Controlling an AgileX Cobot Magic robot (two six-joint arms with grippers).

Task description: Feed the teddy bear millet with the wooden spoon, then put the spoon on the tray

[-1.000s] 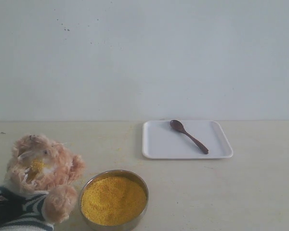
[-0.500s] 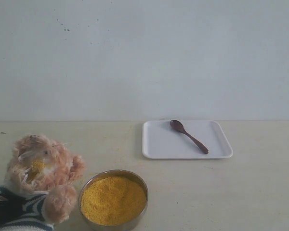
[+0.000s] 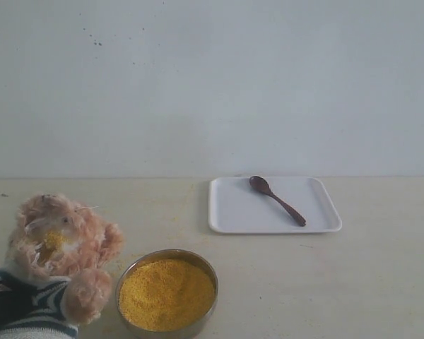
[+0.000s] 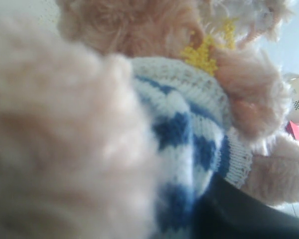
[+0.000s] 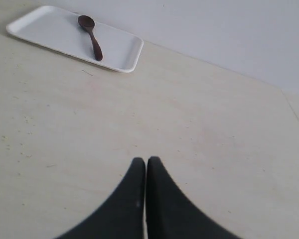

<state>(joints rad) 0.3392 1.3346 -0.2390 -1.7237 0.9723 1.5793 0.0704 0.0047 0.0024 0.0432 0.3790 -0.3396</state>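
The wooden spoon (image 3: 276, 200) lies on the tray (image 3: 230, 215), far right on the tabletop (image 3: 353, 282); the teddy bear (image 3: 56, 244) sits near left beside the metal bowl (image 3: 121, 291) of millet (image 3: 167, 293); the right gripper (image 5: 146, 160) has its jaws together; the bear's fur fills the left wrist view, and the left gripper's jaws stand partly open

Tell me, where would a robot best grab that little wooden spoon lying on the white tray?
Grip the wooden spoon by its thin handle, about midway, coming straight down with jaws across it. It lies flat on the tray, handle diagonal; the oval bowl end is wider, probably harder to pinch.
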